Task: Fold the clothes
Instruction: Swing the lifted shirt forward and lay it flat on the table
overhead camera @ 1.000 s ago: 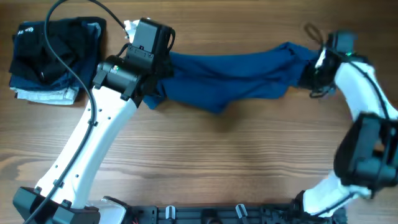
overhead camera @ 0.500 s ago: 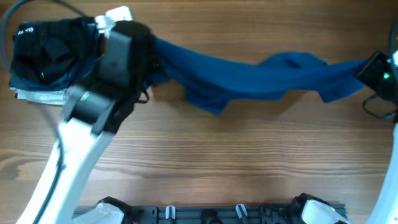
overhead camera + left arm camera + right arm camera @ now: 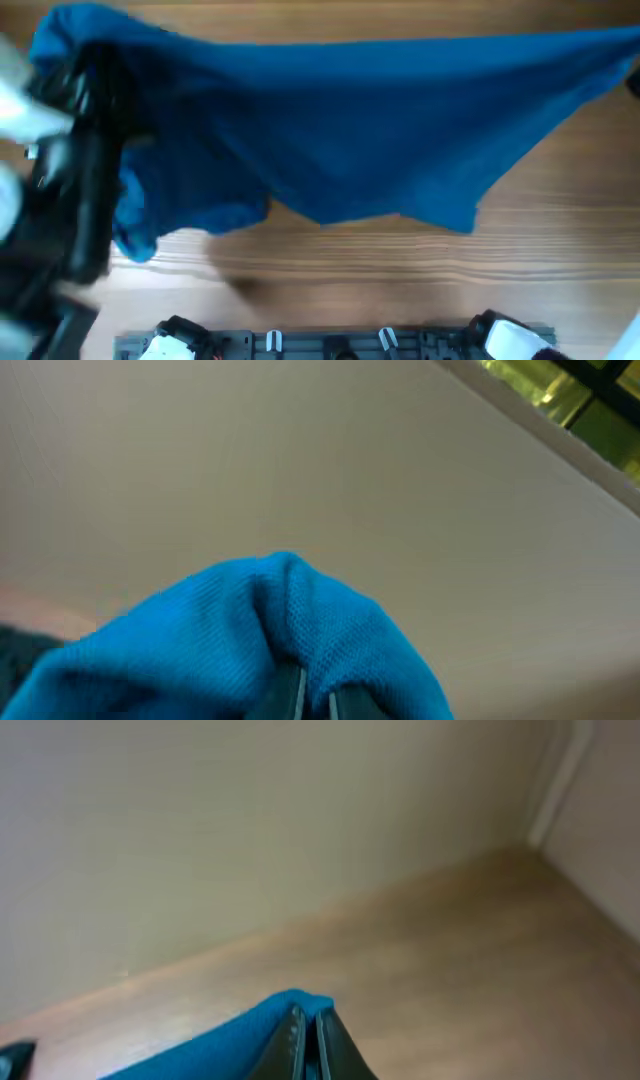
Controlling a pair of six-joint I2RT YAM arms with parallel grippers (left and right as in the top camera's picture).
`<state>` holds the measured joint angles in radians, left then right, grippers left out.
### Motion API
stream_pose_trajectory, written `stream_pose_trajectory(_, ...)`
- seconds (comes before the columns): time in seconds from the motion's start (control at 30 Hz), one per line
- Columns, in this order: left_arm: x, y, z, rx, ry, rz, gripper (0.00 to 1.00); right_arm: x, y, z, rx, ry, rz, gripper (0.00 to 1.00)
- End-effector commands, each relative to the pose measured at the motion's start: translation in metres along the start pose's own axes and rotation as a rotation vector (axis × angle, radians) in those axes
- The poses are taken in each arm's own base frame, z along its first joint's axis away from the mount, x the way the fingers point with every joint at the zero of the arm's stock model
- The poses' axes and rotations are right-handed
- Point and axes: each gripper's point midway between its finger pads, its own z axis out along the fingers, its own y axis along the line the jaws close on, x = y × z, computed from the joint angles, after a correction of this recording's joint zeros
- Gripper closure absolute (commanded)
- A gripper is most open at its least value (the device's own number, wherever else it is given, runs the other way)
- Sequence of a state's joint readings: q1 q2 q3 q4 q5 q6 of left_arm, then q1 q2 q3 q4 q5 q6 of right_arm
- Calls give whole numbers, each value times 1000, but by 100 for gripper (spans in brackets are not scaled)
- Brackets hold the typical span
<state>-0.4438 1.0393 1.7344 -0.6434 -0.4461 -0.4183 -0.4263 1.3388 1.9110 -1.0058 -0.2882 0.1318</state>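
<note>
Seen from overhead, a plain blue shirt (image 3: 340,130) is stretched out wide like a banner, filling the upper picture from the left edge to the right. At far left, the blurred black and white left arm (image 3: 70,200) rises in front of the cloth, which bunches and droops beside it. The shirt's lower edge hangs in an uneven point right of centre, with the wooden table (image 3: 400,290) showing beneath it. In the left wrist view, the left gripper (image 3: 312,698) is clenched on a rounded fold of the blue fabric. In the right wrist view, the right gripper (image 3: 308,1032) pinches a thin edge of the same shirt, fingers pressed together, with a pale wall behind it.
</note>
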Motion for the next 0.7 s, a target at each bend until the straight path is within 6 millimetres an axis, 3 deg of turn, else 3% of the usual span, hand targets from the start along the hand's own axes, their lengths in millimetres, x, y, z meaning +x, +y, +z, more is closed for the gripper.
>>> stream_pose_trajectory(0.0, 31, 1, 61, -85, 37, 111, 95, 11, -9, 43, -31, 84, 16, 96)
stream_pose_trajectory(0.07, 49, 5, 76, -113, 87, 141, 96, 23, -12, 47, -24, 133, 13, 96)
stream_pose_trajectory(0.13, 49, 9, 69, -122, 106, 147, 96, 20, -8, 33, -24, 114, -11, 96)
stream_pose_trajectory(0.33, 22, 27, -5, -109, 118, 115, 96, 24, 3, -42, 37, 58, -29, 96)
stream_pose_trajectory(0.43, 1, 22, -42, -20, 80, 76, 96, 26, 2, -87, 115, 18, -40, 96)
stream_pose_trajectory(0.57, -24, 21, -76, 34, 24, 45, 96, 16, 9, -145, 170, -83, -49, 96)
stream_pose_trajectory(0.67, -31, 22, -84, 33, 17, 47, 96, 10, 8, -165, 210, -122, -39, 96)
